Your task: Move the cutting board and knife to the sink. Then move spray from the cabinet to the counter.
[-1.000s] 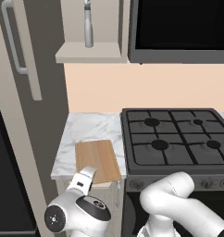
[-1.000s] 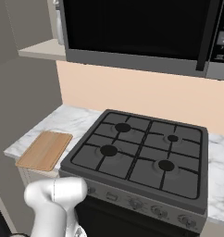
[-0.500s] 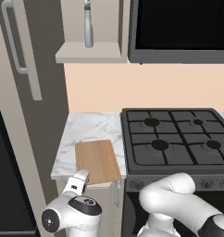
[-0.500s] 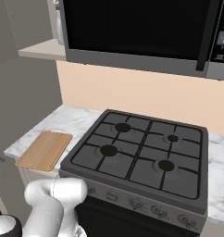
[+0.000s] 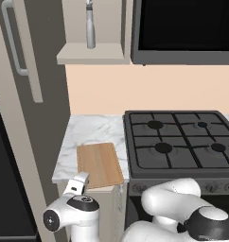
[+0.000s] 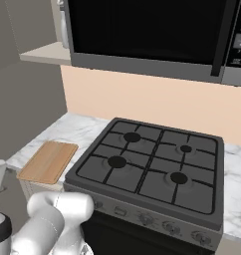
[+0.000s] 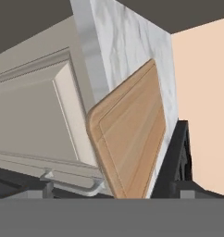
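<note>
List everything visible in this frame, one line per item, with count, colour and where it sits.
cutting board: 1, light-brown wood, flat on the counter left of the stovetop, its near end overhanging the front edge.
counter: 1 stretch left of the stovetop, white marble with grey veins; more marble right of the stove.
gas stovetop: 1, black, four burners, right of the board.
spray: 1, grey slim bottle, upright on the open cabinet shelf above the counter.
cabinet: 1, beige, open shelf, left of the microwave.
microwave: 1, black-fronted, above the stovetop.
bar handle: 1, grey, on the tall panel at far left.
base cabinet door: 1, beige, below the counter.
gripper: 1, white, open, low in front of the board's near end, holding nothing.
</note>
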